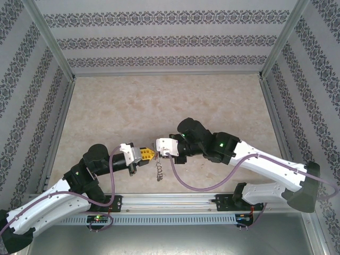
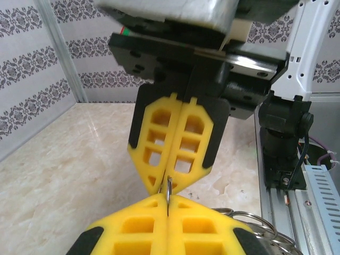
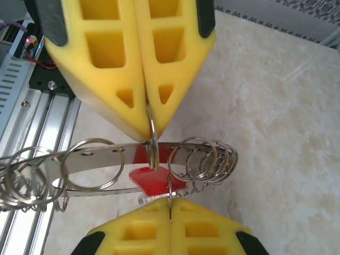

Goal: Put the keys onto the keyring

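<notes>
Pinching one wire loop each, left gripper (image 3: pixel 149 125) and right gripper (image 3: pixel 170 206) clamp the keyring (image 3: pixel 106 159), seemingly light, stiff, slippery, near the red key (image 3: pixel 154 180).

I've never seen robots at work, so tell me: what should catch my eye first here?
Two yellow-fingered grippers, the left gripper and right gripper, meet tip to tip above the near edge of the table. Both are shut on thin wire loops of the grey keyring hanging between them. A small red key peeks out from behind the ring's band.
</notes>
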Action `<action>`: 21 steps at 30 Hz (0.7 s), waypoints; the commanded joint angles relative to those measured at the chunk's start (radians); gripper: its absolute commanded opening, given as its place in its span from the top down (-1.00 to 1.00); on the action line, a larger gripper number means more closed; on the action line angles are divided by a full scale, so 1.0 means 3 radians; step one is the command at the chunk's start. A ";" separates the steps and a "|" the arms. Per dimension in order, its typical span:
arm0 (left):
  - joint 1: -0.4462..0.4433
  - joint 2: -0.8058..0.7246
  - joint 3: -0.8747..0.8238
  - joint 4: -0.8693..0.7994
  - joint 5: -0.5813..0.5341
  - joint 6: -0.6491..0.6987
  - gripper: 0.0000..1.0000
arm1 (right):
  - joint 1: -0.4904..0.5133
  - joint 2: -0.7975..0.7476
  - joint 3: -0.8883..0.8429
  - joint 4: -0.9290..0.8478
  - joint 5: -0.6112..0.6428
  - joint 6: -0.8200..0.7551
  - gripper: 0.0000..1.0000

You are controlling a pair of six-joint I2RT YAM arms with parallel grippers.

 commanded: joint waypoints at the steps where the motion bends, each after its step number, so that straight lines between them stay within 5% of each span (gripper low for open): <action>1: -0.0039 -0.0052 0.0074 0.0201 0.0035 0.0089 1.00 | -0.0004 -0.0208 -0.0113 0.0144 -0.0078 0.0150 1.00; 21: -0.0038 -0.0049 0.0084 0.0235 0.0122 0.0073 1.00 | -0.0014 -0.0329 -0.0332 0.0627 -0.0461 0.0577 1.00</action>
